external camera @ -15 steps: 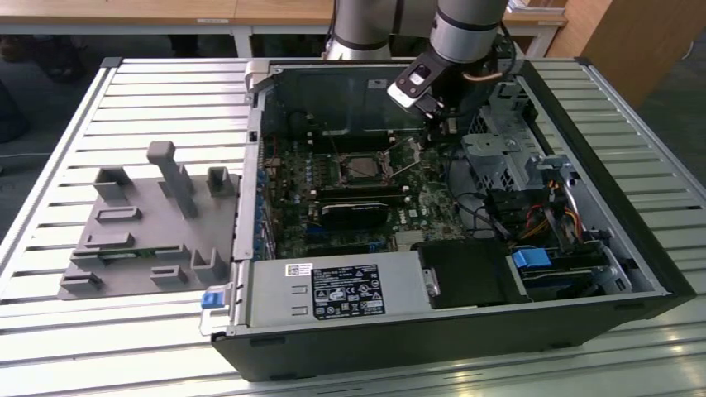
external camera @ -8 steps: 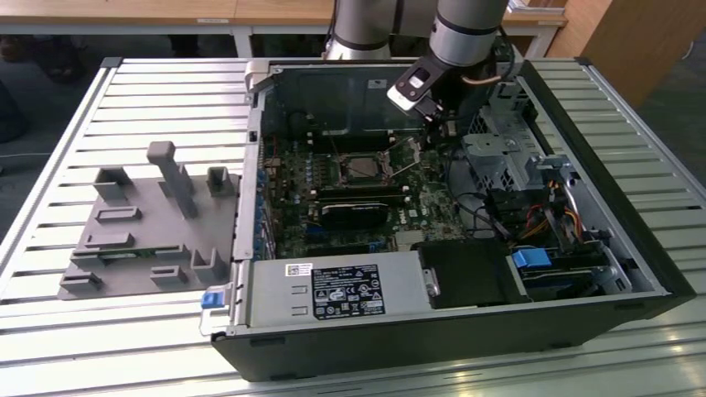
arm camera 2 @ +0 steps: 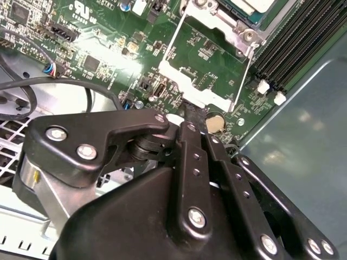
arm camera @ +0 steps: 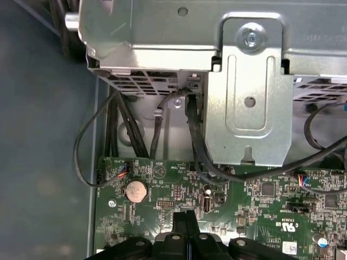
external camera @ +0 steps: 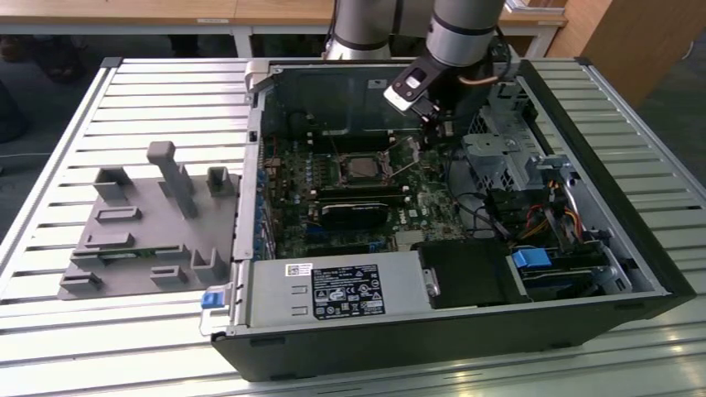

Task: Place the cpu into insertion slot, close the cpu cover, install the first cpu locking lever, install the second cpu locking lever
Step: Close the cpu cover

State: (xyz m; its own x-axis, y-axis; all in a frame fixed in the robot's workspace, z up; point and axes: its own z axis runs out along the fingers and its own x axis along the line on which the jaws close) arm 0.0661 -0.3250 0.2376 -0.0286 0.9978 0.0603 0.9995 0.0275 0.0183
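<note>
The cpu (arm camera 2: pixel 255 5), a pale metal square, lies in the insertion slot (external camera: pixel 362 169) on the green board inside the open computer case. The cpu cover (arm camera 2: pixel 181 76), a silver frame with a square window, stands tilted open from the slot toward my gripper. A thin wire lever (arm camera 2: pixel 172 38) runs along one side of it, and another lever (arm camera 2: pixel 243 81) along the other. My gripper (arm camera 2: pixel 187 111) is shut, its black fingertips pressed together right at the cover's free edge. The exterior view puts the gripper (external camera: pixel 434 132) just past the slot toward that view's right.
A metal drive cage (arm camera: pixel 249 81) and black cables (arm camera: pixel 195 135) sit close beyond the fingers. A coin battery (arm camera: pixel 134 190) and long black memory slots (arm camera 2: pixel 293 43) flank the socket. A grey parts fixture (external camera: pixel 144 223) lies on the slatted table at the exterior view's left.
</note>
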